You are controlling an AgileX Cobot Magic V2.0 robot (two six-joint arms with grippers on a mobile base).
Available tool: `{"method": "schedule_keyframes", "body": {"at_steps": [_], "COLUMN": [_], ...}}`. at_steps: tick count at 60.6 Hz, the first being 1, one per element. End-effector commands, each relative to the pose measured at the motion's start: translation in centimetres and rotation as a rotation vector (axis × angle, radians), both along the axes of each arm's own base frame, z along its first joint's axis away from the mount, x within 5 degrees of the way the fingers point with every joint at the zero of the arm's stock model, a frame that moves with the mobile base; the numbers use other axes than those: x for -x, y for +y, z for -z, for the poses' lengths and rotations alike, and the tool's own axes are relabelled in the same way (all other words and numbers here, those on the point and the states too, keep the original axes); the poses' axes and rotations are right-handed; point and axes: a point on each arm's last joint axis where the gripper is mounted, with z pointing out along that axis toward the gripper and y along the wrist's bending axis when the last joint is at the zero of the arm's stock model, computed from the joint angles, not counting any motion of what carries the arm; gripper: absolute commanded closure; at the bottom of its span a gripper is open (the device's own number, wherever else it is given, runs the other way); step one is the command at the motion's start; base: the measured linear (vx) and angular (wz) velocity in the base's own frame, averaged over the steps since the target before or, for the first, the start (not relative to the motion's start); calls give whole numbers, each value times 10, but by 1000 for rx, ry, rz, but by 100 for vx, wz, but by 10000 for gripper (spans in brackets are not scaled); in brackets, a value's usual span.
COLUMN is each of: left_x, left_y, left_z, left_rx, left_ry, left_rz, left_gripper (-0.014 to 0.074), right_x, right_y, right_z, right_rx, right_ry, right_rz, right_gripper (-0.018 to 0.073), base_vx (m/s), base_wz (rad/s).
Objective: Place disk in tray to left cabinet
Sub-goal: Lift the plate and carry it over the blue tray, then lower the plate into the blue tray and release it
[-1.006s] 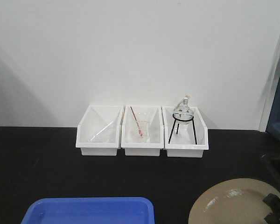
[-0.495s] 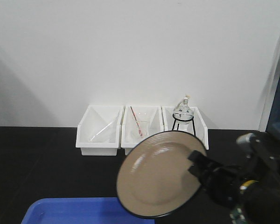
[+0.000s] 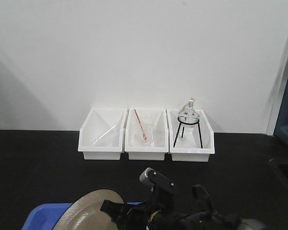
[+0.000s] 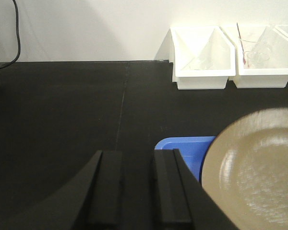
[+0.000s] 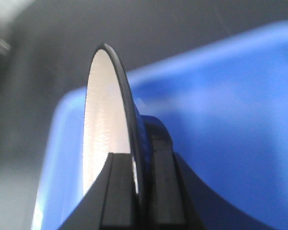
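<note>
Down from mid-air, the disk [image 3: 89, 211] is now hanging tilted over the tray [image 3: 36, 218] at the tabletop's near edge, my right gripper [image 5: 140, 160] pinching its rim. I'm holding the left gripper [image 4: 136, 158] parted, empty. White bins [image 3: 146, 136] are sitting along the far edge.

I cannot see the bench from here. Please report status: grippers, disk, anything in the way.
Right gripper shut on disk rim. Left gripper open, empty. Disk tilted above tray, not yet down. Nothing seen in the way.
</note>
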Motion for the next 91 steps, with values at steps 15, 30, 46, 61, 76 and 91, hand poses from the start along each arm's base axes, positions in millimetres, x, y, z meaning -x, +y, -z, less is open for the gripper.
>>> {"method": "schedule_keyframes", "body": {"at_steps": [15,30,46,61,76,91], "left_x": [-3,-3,-3,-3,-3,-1], "left_y": [1,1,1,1,1,-1], "left_z": [-16,-16,-16,-16,-16,-11], "left_rx": [6,6,6,6,6,10], "left_ry": [-98,-98,-98,-98,-98,-33], "left_rz": [-7,-7,-7,-7,-7,4], "left_gripper": [290,290,290,290,290,290], "right_x": [-6,-1,3,10,16,6], "right_y": [6,2,0,-9,-27,-93], "right_z": [-7,8,13,-7,-55,-88], "right_rx": [49,222,324,429,457,407], "right_ry": [-62,-38,-35,-86,-206,-60], "right_rz": [-65,-190,-286,-369,-343,-54], "right_gripper": [554,454,166,82,82,95], "base_vx": [0,0,0,0,0,0], "base_wz": [0,0,0,0,0,0]}}
